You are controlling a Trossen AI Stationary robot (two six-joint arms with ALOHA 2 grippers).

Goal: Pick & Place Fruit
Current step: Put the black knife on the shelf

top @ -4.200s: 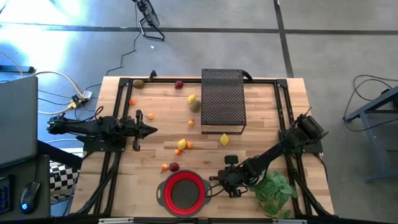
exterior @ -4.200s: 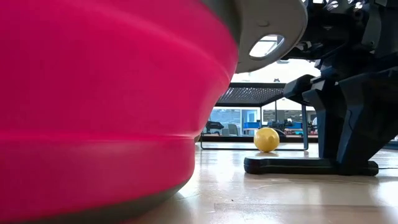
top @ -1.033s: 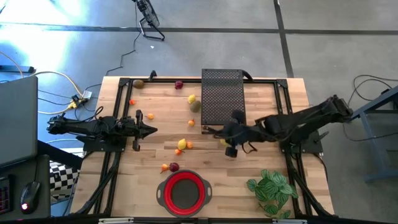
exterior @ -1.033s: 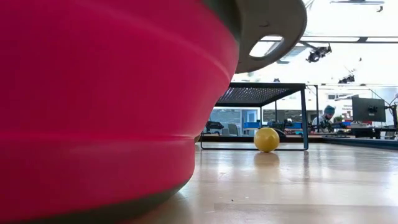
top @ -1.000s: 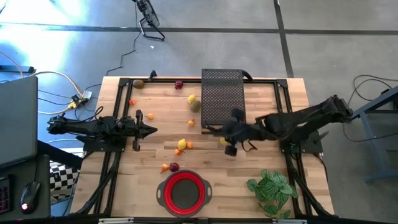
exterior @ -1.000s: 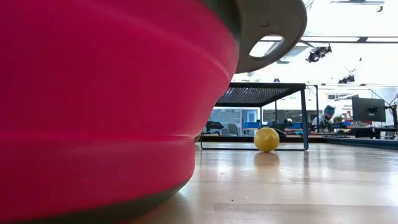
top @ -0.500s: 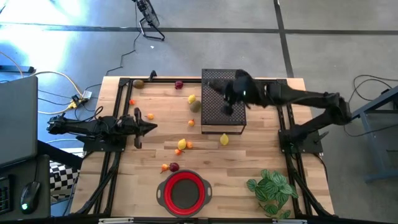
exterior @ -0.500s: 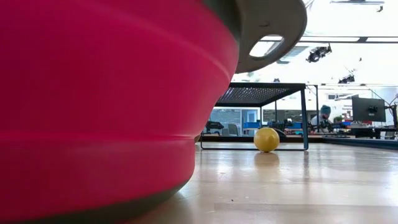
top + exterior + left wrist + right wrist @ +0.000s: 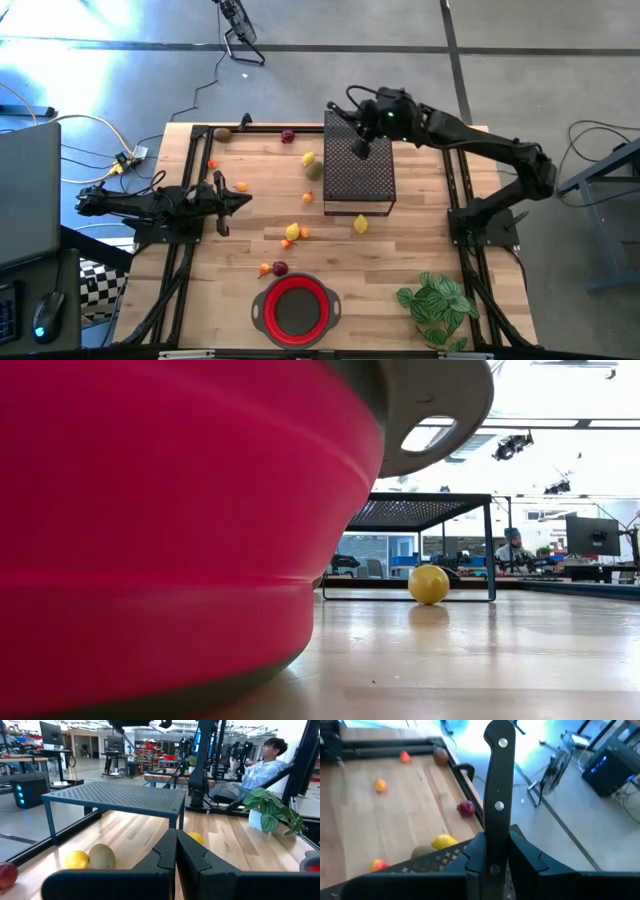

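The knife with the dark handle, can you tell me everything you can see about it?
The knife with a smooth black handle has three small silver rivets in a row along the handle. The right gripper is shut on it, one dark finger on each side, with the handle sticking out past the fingers. Its blade is hidden. In the high view, that gripper is above the far end of the black perforated metal rack.
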